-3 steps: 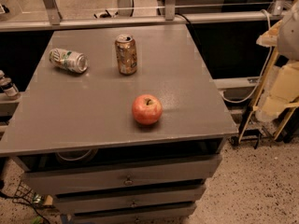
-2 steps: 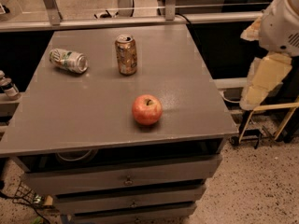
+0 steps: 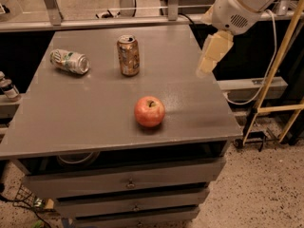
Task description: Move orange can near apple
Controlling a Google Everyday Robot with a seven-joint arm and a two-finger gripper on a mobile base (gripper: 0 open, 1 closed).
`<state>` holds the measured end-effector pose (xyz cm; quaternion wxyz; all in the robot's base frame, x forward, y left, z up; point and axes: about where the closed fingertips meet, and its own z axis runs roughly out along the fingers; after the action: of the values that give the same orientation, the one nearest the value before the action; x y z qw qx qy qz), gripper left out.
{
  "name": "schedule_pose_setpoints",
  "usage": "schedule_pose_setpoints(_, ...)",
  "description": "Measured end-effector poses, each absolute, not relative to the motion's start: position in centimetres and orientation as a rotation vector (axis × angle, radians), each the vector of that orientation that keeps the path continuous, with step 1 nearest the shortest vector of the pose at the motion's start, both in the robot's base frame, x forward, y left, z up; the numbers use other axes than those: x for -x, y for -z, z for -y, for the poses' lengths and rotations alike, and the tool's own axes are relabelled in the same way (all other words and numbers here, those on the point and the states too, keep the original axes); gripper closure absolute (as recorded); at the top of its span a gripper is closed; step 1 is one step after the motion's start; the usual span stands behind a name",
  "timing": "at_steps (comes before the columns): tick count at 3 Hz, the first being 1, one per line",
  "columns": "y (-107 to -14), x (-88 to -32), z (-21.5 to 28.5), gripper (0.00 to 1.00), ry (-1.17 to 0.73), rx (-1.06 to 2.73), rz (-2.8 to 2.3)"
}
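Note:
The orange can [image 3: 128, 55] stands upright on the grey table top [image 3: 95, 122], at the back middle. The apple [image 3: 149, 111] sits nearer the front, a little right of the can and well apart from it. My gripper [image 3: 206, 68] hangs in the air over the table's right edge, right of the can and behind and to the right of the apple. It touches neither and holds nothing that I can see. The white arm [image 3: 242, 6] reaches in from the upper right.
A white-and-green can [image 3: 70, 61] lies on its side at the back left. Drawers [image 3: 128, 182] are under the top. A yellow-framed stand [image 3: 280, 75] and cables are on the right. Small bottles [image 3: 7, 87] stand at the left edge.
The arm and gripper have swung in from the far right edge of view towards the table, now over its right edge. The cans and apple have not moved.

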<state>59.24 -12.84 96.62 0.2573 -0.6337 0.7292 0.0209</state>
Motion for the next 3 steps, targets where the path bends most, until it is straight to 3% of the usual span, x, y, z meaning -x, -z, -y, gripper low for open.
schedule_pose_setpoints(3,-95.8,-61.2,11.3,0.0,-0.105,1.639,-1.934)
